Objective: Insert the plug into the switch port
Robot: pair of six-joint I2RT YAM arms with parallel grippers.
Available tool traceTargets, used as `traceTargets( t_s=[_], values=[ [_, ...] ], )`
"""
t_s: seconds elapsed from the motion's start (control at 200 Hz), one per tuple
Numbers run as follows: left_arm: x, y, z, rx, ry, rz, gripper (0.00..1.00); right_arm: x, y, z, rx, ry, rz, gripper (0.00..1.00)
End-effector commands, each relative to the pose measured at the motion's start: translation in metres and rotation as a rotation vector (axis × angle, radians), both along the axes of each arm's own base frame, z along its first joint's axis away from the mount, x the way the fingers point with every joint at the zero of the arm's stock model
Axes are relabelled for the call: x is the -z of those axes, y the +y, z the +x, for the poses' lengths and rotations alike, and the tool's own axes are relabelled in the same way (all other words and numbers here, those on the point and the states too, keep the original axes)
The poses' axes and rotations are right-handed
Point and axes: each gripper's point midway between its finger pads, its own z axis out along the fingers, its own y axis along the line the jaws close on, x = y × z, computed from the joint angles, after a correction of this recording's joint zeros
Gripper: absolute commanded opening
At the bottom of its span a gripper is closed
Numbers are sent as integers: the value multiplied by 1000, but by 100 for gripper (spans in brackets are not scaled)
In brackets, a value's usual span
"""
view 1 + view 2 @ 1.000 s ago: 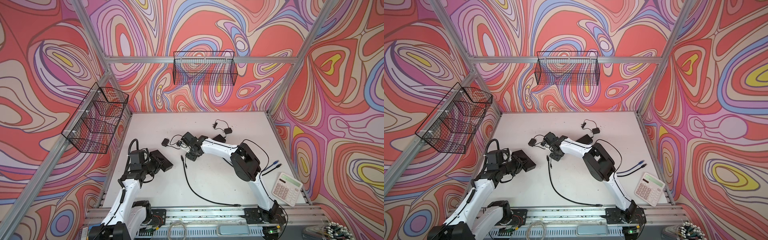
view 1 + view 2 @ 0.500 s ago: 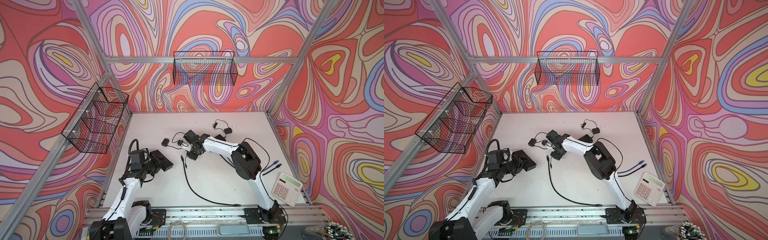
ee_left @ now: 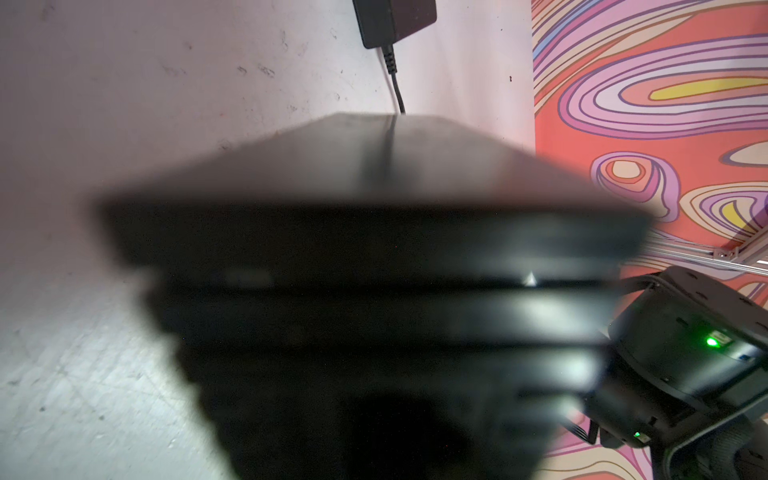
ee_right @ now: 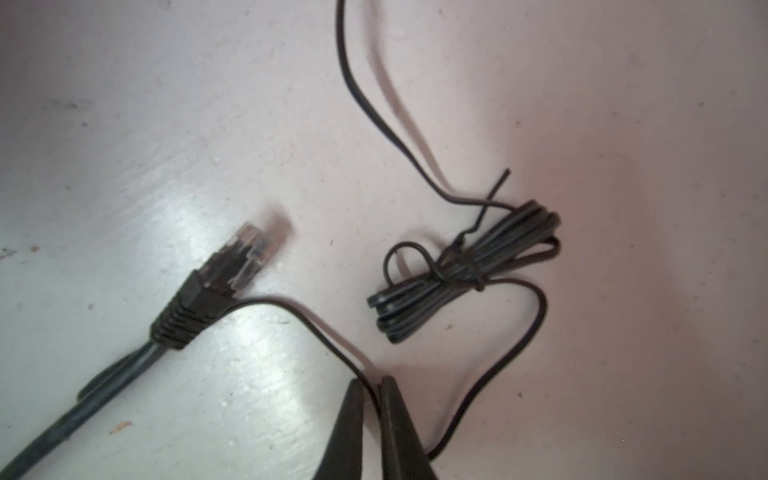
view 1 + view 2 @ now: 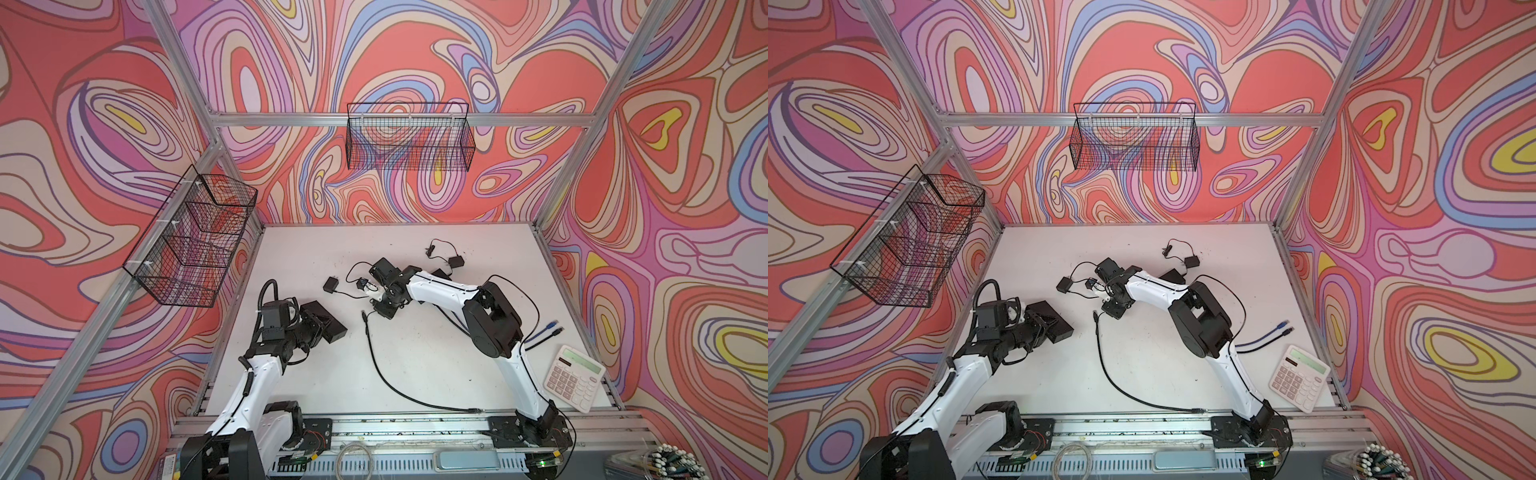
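The switch (image 5: 328, 320) (image 5: 1054, 322) is a flat black box held off the table at the left, with my left gripper (image 5: 313, 328) (image 5: 1036, 326) shut on its near edge. In the left wrist view the switch (image 3: 374, 174) is a dark blur that hides the jaws. The plug (image 4: 245, 257), a clear connector on a black boot, lies loose on the table at the end of a thick black cable (image 5: 374, 365); in both top views the plug (image 5: 364, 314) (image 5: 1096, 316) shows. Beside it my right gripper (image 4: 371, 384) (image 5: 380, 309) is shut on a thin black wire (image 4: 316, 328), not on the plug.
A tied wire bundle (image 4: 465, 270) lies past the right fingertips. Its small black adapter (image 5: 331, 286) (image 3: 395, 18) sits behind the switch; a second adapter (image 5: 456, 262) lies farther back. A calculator (image 5: 573, 378) and blue-tipped cables (image 5: 548, 328) are at the right edge. Wire baskets (image 5: 409, 139) (image 5: 191, 241) hang on the walls.
The right gripper's jaws have closed from part open to shut, pinching the thin wire next to the plug. The left arm and the switch have stayed where they were.
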Motion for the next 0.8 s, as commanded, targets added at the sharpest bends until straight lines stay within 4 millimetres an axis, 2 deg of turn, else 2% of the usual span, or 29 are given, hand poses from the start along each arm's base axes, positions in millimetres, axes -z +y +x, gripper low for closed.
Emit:
traceTargets(
  t_s=[0.0,0.15,0.566,0.646,0.791],
  values=[
    [-1,0,3,2,-28,-12,22,14,-19,-4,39,56,-24,7],
    [1,0,2,-2,-24,-12,22,3,-23,2,73,55,21,0],
    [7,0,3,-6,-17,-23,22,-32,-30,-12,139,59,146,0],
    [7,-1,3,-5,-19,-25,22,-38,-36,-1,179,-4,121,0],
    [8,0,1,-8,-19,-23,23,-54,-54,34,306,-163,83,0]
  ],
)
